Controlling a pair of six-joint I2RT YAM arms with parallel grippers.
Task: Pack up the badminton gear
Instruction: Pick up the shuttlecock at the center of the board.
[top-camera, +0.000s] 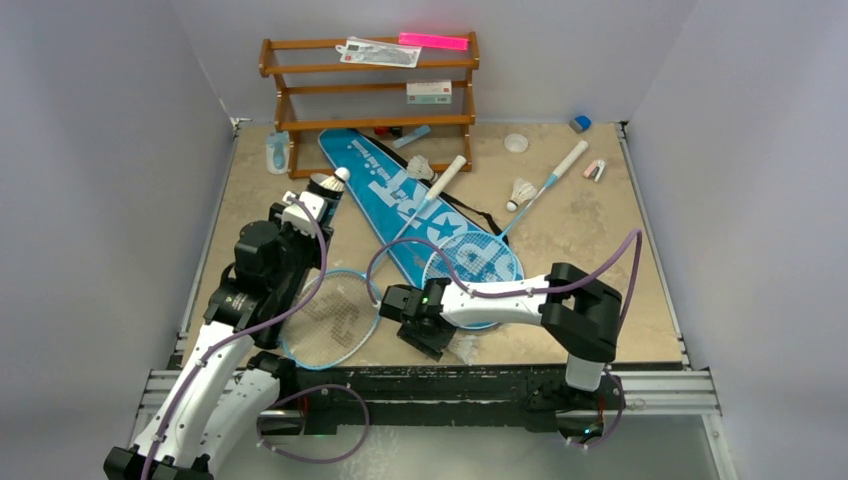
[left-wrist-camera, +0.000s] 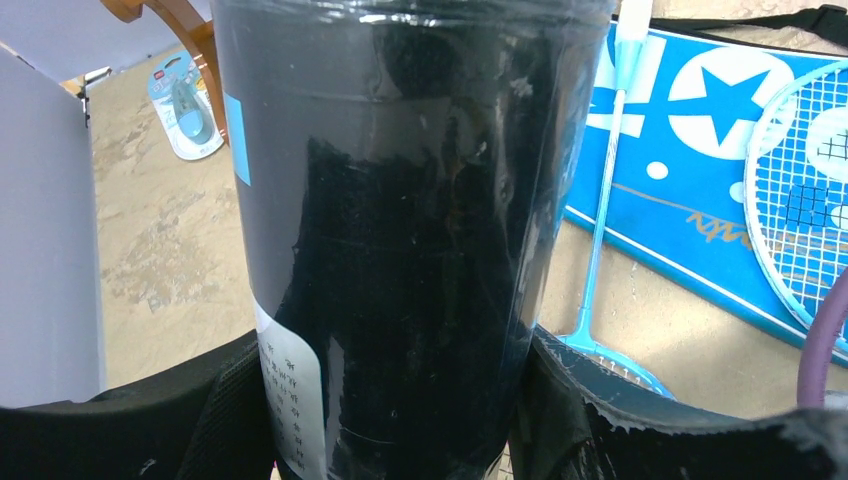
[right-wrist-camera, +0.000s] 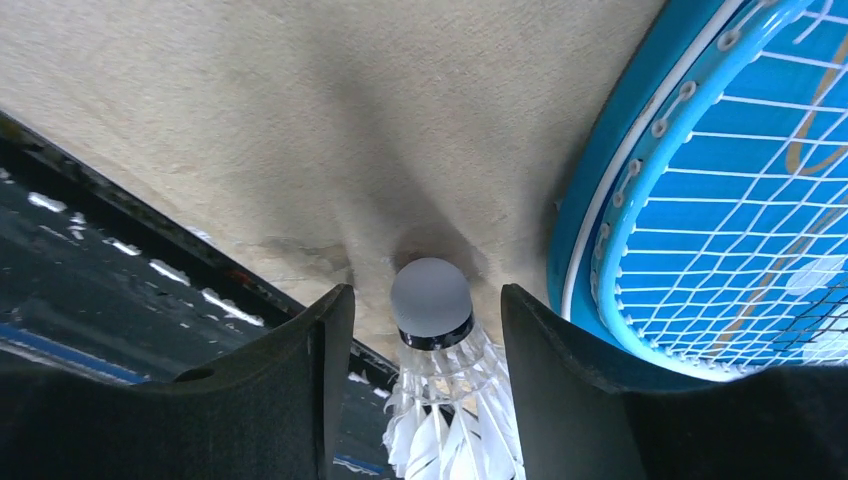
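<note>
My left gripper (top-camera: 300, 215) (left-wrist-camera: 400, 400) is shut on the black tube (left-wrist-camera: 400, 230) (top-camera: 323, 192), which fills its wrist view; a white shuttlecock (top-camera: 337, 180) shows at the tube's far end. My right gripper (top-camera: 432, 335) (right-wrist-camera: 425, 300), near the table's front edge, is closing around a shuttlecock (right-wrist-camera: 432, 300) (top-camera: 462, 347), cork towards the table, its right finger against the feathers. The blue bag (top-camera: 400, 195) (left-wrist-camera: 700, 180) lies diagonally mid-table. One racket's head (top-camera: 335, 320) lies beside the left arm, the other's (top-camera: 475, 265) (right-wrist-camera: 600, 230) on the bag. Two loose shuttlecocks (top-camera: 521, 190) (top-camera: 420, 165) lie further back.
The wooden rack (top-camera: 370, 95) stands at the back with a pale-blue bottle (top-camera: 277, 152) to its left. A white disc (top-camera: 515, 143), a blue cube (top-camera: 580, 123) and a small pink-white piece (top-camera: 595, 170) lie at the back right. A black rail (top-camera: 450, 385) (right-wrist-camera: 100, 260) borders the near edge.
</note>
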